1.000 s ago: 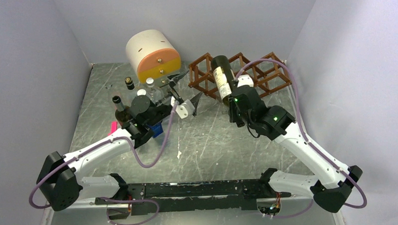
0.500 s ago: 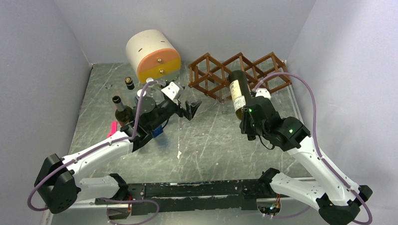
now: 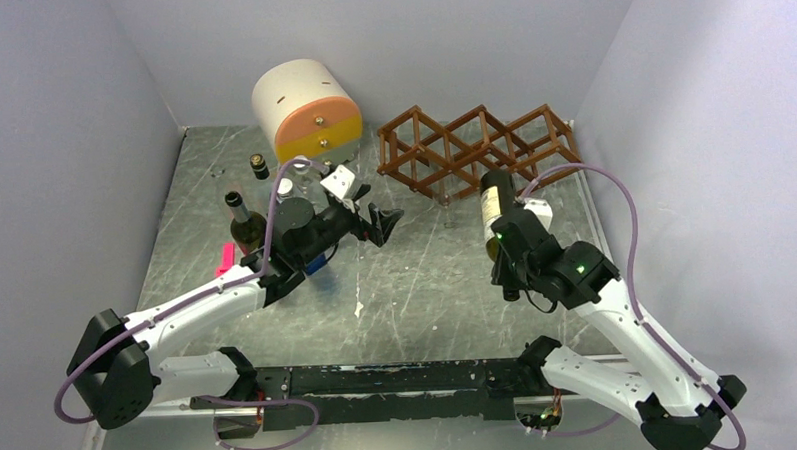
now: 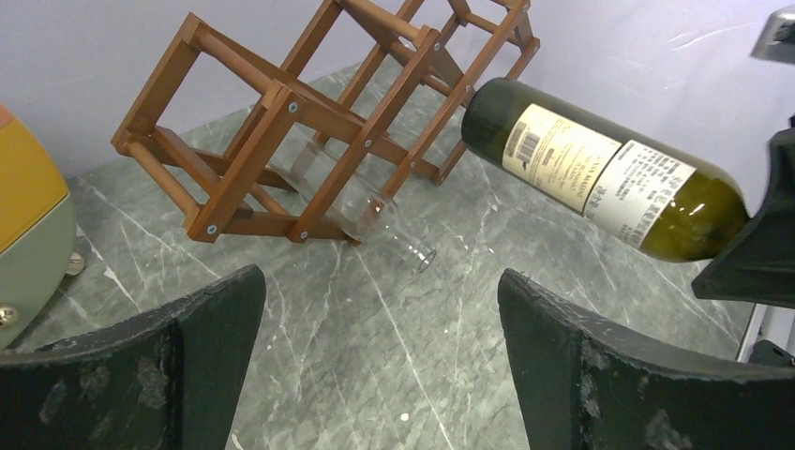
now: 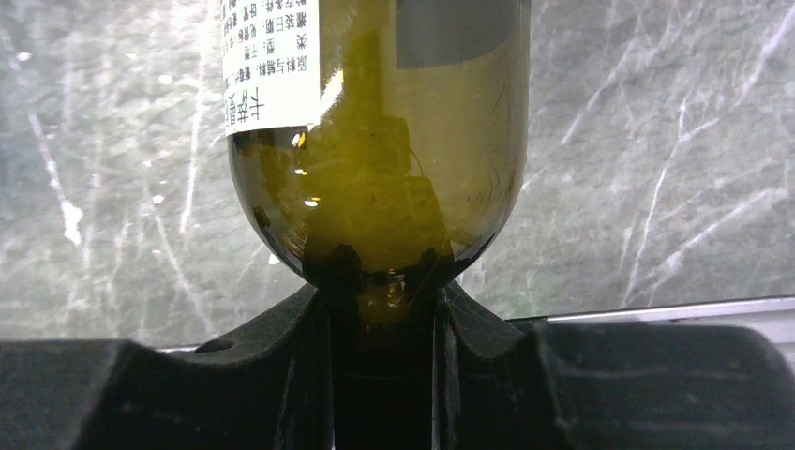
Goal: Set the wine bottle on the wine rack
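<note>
Right tool (image 5: 384, 305) grips wine bottle (image 4: 705, 217), label (image 4: 600, 178) showing barcode (image 4: 523, 142).

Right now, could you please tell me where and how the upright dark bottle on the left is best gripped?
Likely by the neck, from above. The dark bottle stands upright, and its slim neck is the topmost, unobstructed part, while the left arm crowds its body.

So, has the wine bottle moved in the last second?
Yes. The wine bottle, held by the right gripper, has drawn back from the left cells of the wine rack, rightward and down in the top view.
</note>
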